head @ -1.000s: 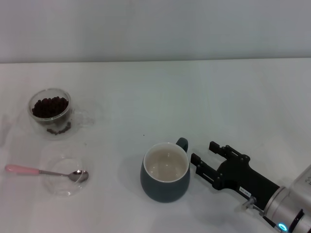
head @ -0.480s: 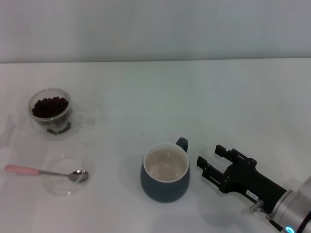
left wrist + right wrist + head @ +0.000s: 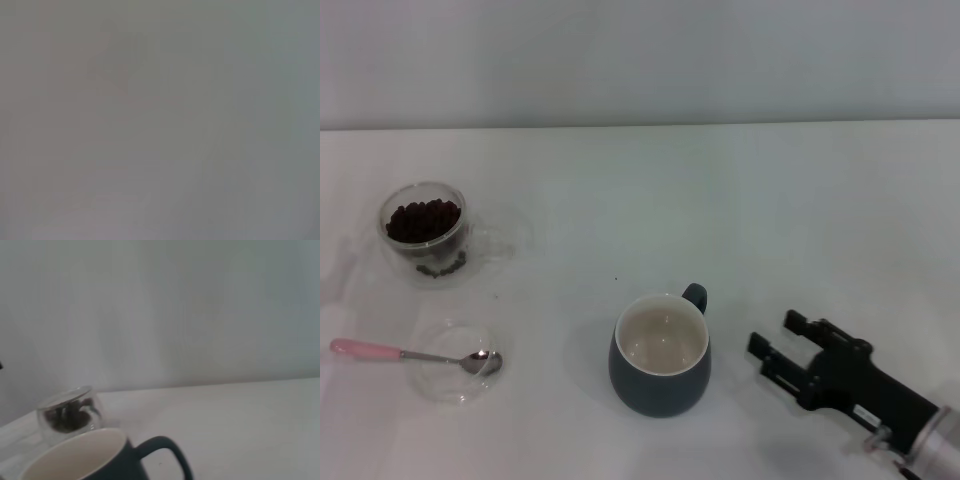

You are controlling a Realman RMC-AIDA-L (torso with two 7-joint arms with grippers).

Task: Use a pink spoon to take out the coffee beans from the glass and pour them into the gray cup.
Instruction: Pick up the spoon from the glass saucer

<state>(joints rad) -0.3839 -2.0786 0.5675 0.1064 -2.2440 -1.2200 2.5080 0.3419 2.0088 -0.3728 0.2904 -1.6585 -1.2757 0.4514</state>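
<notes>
Gray cup [image 3: 660,355] stood empty on the worktop [image 3: 720,200]; right gripper [image 3: 772,346] lay beside it, fingers [image 3: 763,349] spread wide, holding nothing.

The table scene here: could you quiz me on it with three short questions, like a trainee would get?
1. True or false: the gray cup already holds coffee beans.
2. The pink spoon's bowl rests in: A) the glass, B) a clear dish, C) the gray cup.
3. Which gripper is in the head view, and is it open or shut?

Key: 1. False; the cup is empty. 2. B. 3. The right gripper, open, right of the cup.
</notes>
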